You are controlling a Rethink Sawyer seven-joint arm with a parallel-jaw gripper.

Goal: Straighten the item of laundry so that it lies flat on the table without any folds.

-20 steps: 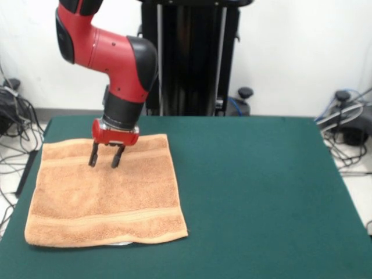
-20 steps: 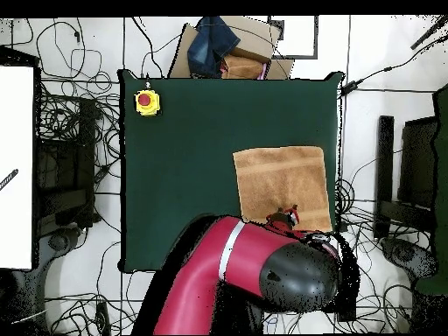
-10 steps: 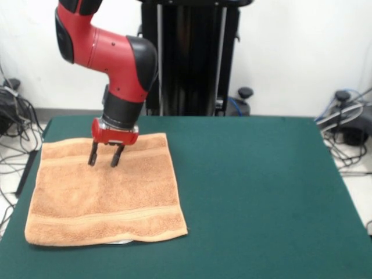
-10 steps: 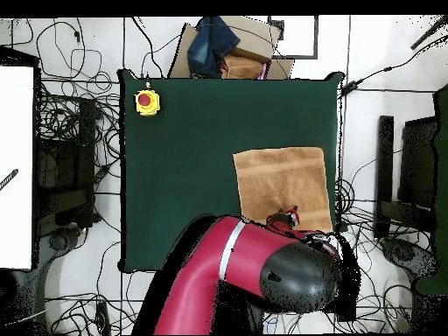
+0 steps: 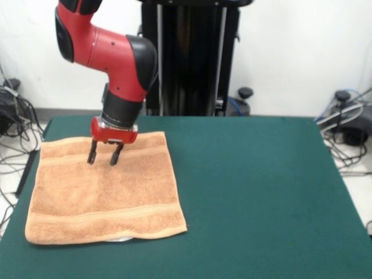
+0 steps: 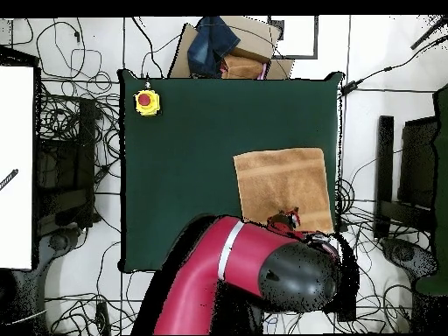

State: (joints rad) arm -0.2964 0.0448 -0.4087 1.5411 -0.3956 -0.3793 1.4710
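Green worktop (image 5: 261,192): carries the towel (image 5: 104,195) at its 9 o'clock side in the front view. Towel lies flat, roughly square, no clear long axis; woven bands run 9-to-3, edges near parallel with worktop edges. Claw (image 5: 103,158): fingers parted, empty, over the towel's 12 o'clock band.

Towel (image 6: 282,179): in the overhead view, the edge nearest the robot's base is covered by the red arm (image 6: 236,267), which also hides most of the end effector (image 6: 282,217). Surface (image 5: 261,197): near edge cut off by the bottom of the front view. Pale object under the towel's near edge (image 5: 119,239): too little shows to identify.
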